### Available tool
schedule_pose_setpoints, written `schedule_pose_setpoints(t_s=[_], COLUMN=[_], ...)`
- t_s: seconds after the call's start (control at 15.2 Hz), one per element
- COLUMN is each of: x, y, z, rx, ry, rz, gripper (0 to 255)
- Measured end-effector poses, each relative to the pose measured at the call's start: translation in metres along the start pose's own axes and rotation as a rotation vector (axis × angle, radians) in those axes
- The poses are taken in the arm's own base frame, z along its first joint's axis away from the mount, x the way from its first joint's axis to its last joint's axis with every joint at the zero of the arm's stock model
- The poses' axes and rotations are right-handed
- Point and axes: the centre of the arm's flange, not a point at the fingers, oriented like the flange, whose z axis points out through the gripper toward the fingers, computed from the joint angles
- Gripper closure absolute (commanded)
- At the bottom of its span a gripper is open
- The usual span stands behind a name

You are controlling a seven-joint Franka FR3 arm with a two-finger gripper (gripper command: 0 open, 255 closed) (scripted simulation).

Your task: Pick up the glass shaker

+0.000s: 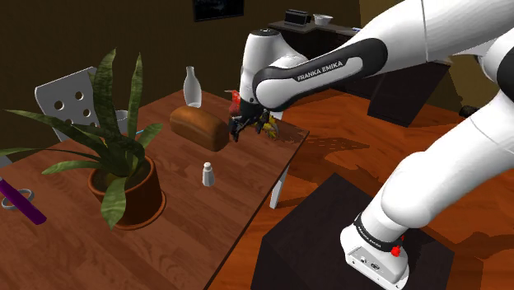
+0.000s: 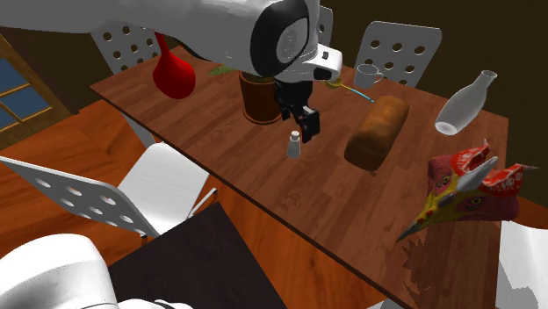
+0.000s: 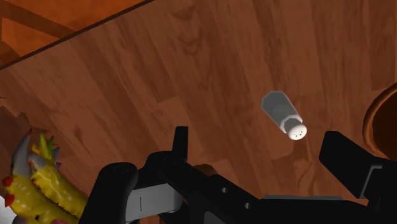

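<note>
Hovering with jaws apart, claw [image 3: 257, 143] holds nothing; shaker [image 3: 284, 114] stands upright on desk [image 1: 239, 185] between plant pot [image 1: 140, 194] and bread loaf [image 1: 199, 128], untouched, so descent, closing and lift all left.

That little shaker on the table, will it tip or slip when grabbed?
The shaker stands upright, small and narrow, so a one-sided nudge would probably tip it. Its smooth-looking sides may slip in the open gripper. It looks rigid and is probably light.
</note>
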Motion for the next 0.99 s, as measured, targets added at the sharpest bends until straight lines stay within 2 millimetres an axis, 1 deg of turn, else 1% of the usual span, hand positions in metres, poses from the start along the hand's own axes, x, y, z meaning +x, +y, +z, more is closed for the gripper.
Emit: schedule_pose_setpoints(t_s=[0.2,0.26,0.46,0.79,0.86,0.92,0.99], x=[0.019,0.024,0.036,0.058,0.06,0.066,0.072], y=[-0.024,-0.037,-0.06,-0.103,-0.111,-0.119,-0.124], z=[0.023,0.033,0.066,0.112,0.119,0.131,0.138], rx=[-0.014,-0.018,-0.031,-0.055,-0.06,-0.064,-0.068], ry=[0.006,0.008,0.012,0.021,0.023,0.026,0.026], rz=[-0.004,-0.006,-0.01,-0.016,-0.018,-0.019,-0.02], gripper=[0,0,0,0,0,0,0])
